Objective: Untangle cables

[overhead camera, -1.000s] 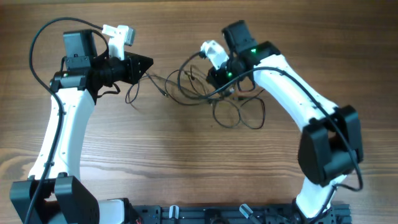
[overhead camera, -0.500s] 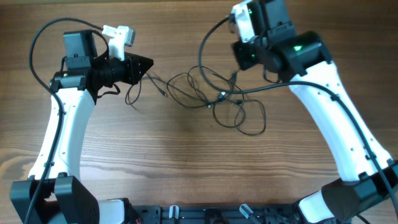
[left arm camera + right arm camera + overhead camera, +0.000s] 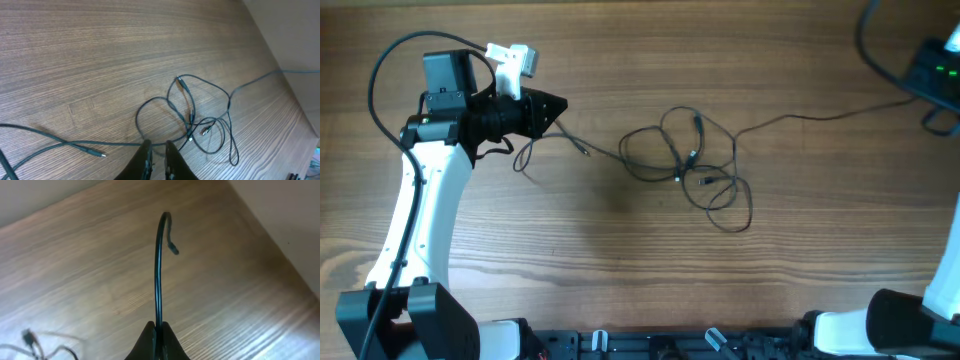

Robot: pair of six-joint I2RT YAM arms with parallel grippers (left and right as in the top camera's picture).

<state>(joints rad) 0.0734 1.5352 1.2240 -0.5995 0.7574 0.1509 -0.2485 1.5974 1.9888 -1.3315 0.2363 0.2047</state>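
- Your left end effector is closed but empty, above the cables. It pins no end near the left arm, so the opposite pull has no anchor there to work against.
- Your right end effector is clamped on a strand, far out to the right. This probably draws 1 cable straight and out of the knot.
- The knot lies on the tabletop between the 2 arms. Its loops are loose but crossed, so the untangling looks only partly done.
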